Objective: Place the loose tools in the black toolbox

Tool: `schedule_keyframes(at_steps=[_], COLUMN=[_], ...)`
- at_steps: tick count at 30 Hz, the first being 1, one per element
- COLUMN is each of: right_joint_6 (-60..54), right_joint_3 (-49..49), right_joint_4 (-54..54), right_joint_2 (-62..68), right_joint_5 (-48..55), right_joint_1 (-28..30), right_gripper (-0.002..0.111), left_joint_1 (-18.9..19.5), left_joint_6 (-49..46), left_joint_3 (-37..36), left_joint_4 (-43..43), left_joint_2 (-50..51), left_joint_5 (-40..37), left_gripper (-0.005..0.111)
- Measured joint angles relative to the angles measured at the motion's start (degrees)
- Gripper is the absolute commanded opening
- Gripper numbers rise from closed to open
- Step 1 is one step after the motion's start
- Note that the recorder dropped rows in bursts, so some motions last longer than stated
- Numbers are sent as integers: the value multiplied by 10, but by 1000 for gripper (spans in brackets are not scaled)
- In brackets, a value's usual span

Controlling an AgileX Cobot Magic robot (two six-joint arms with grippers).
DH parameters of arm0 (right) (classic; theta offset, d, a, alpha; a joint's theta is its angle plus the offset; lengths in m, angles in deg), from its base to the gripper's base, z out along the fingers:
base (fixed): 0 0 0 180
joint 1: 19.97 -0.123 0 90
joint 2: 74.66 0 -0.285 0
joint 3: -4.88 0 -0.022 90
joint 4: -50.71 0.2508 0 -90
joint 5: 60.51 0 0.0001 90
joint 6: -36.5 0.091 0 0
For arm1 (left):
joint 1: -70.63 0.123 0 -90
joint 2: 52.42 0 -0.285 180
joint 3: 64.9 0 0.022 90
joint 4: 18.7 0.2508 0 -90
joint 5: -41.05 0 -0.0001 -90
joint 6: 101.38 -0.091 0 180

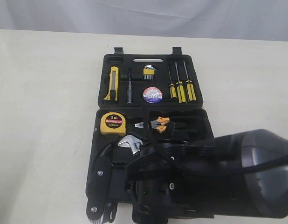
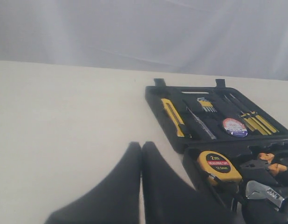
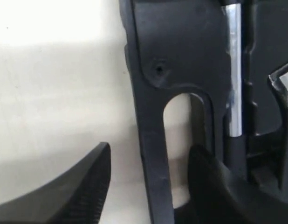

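Observation:
The black toolbox (image 1: 103, 63) lies open on the table. Its far half holds the yellow-and-black utility knife (image 1: 113, 83) and the white-labelled tape roll (image 1: 152, 94). The near half holds the yellow "2m" tape measure (image 1: 113, 123) and the orange-handled pliers (image 1: 158, 125). My right gripper (image 3: 151, 175) is open and straddles the bar beside the toolbox's oval hand slot (image 3: 181, 121); one fingertip (image 3: 95, 179) is over the table, the other inside the slot, neither touching the bar. My left gripper (image 2: 141, 150) is shut and empty over bare table, left of the toolbox (image 2: 155, 100).
An adjustable wrench (image 1: 131, 143) and a chrome hammer shaft (image 3: 233, 70) sit in the near half. Three yellow-handled screwdrivers (image 1: 181, 88) and hex keys (image 1: 149, 73) sit in the far half. My right arm (image 1: 237, 177) covers the toolbox's near right part. Pale table surrounds the toolbox.

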Motion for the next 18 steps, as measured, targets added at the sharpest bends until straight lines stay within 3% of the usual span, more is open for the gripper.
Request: schedule_keyframes(at_steps=[10,15,16,18], right_joint_6=[1,34,52,89], right_joint_3=[0,-10,-11,-12], right_joint_4=[6,-50,-69,-106], right_joint_2=[43,79,82,85], right_joint_5=[-24,-26,-26,-26], right_joint_1=[0,0,-1,-2], right_gripper=[49,48,47,27], left_joint_1=[0,0,0,0], left_joint_6=[0,0,0,0], left_joint_3=[0,0,0,0], left_joint_4=[0,0,0,0], left_joint_2=[0,0,0,0], left_joint_5=[0,0,0,0], left_gripper=[0,0,0,0])
